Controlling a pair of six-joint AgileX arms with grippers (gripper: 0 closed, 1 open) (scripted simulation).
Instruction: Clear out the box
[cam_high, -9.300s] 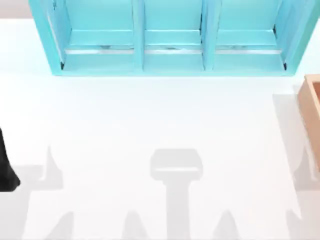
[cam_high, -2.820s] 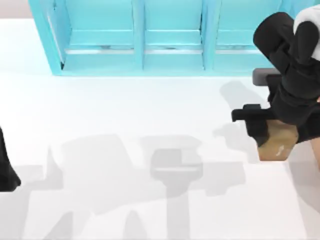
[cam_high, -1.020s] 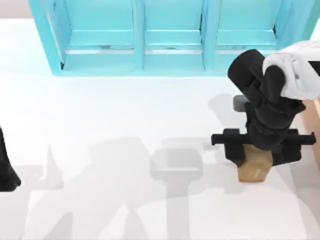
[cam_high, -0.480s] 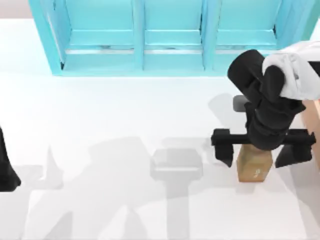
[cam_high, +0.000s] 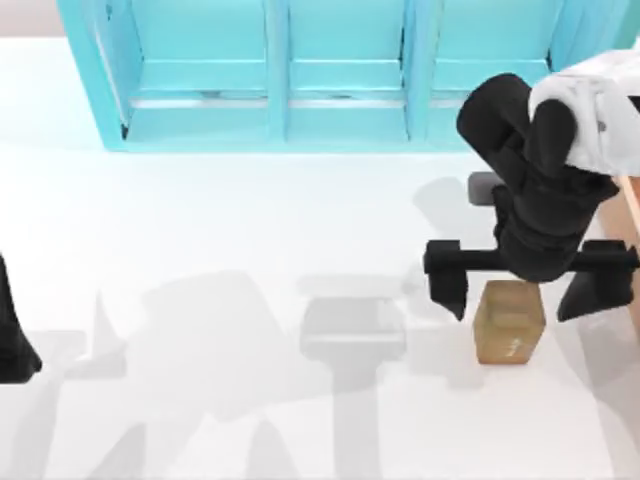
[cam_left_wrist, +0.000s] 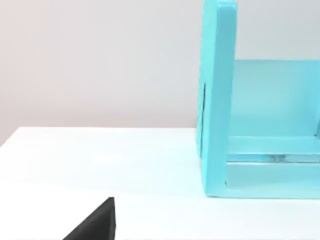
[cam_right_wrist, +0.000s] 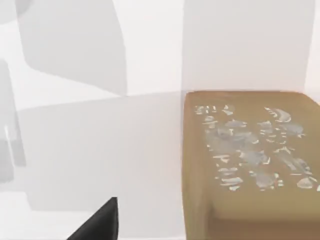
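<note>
While the right tool (cam_high: 525, 290) hangs over the right part of the white tabletop (cam_high: 250, 230), its two black fingers (cam_high: 447, 288) stand spread wide, one on each side and clear of the small tan carton (cam_high: 509, 320) that sits on the tabletop just below them, so the tool is released and holds nothing. The carton stands free on its own shadow, with whitish marks on its top face; in the right wrist view the same carton (cam_right_wrist: 250, 160) sits close under the camera, its speckled white print plain on the upper face, with a dark finger tip (cam_right_wrist: 97, 222) at the frame's lower edge. The right arm reaches in from the top view's right side, its black wrist and white sleeve passing in front of the turquoise shelf unit (cam_high: 330, 75) that runs along the far edge of the tabletop. The box (cam_high: 632, 205) shows as a thin light-brown wall at the top view's right edge, just beside the right arm and near the carton. The left arm (cam_high: 12, 330) is parked at the top view's left edge; whether its tool is released or clenched cannot be told. The left wrist view looks across the tabletop at the end wall of the shelf unit (cam_left_wrist: 217, 100)
</note>
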